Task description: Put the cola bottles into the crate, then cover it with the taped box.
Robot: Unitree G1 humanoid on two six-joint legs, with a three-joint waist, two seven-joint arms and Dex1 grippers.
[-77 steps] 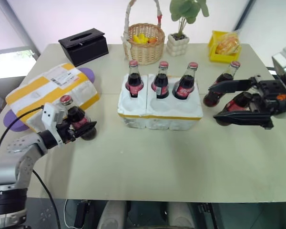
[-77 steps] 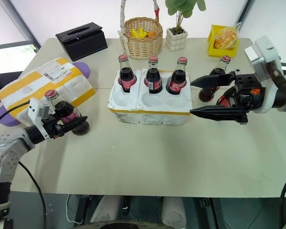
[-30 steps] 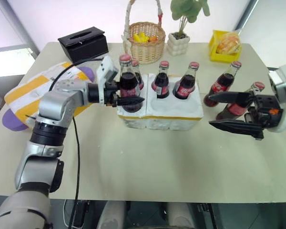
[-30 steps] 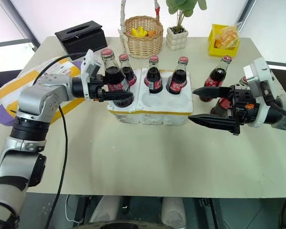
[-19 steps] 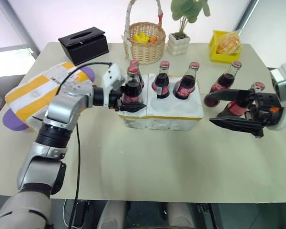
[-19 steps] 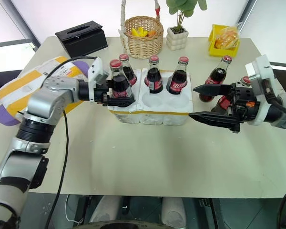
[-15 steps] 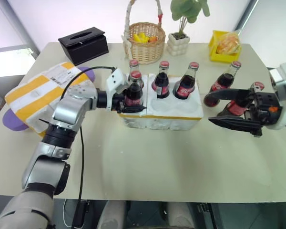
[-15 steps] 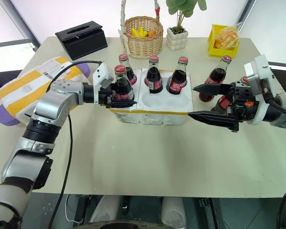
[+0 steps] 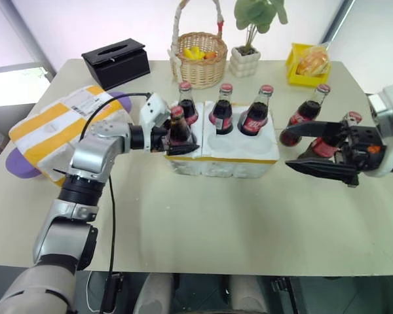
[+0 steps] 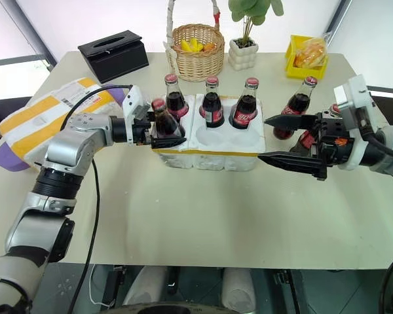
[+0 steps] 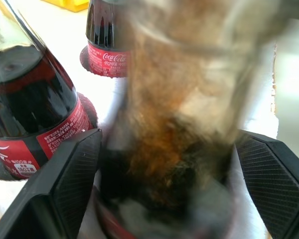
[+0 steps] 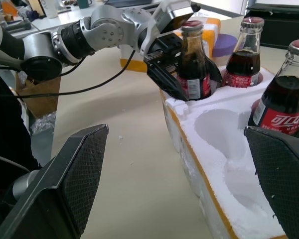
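The white foam crate with its yellow band holds three cola bottles in its back row. A fourth bottle stands low in the front-left well. My left gripper is open, and its fingers flank that bottle on both sides. Two more bottles stand on the table to the right of the crate, just behind my right gripper. That gripper hangs wide open and empty beside the crate's right end. The taped box lies at the table's left edge.
Along the far edge stand a black tissue box, a wicker basket, a potted plant and a yellow container. A purple mat lies under the taped box. The crate's other front wells are empty.
My left gripper carried a bottle from beside the taped box to the crate and lowered it into the front-left well. Its fingers have now spread. My right gripper stayed put.
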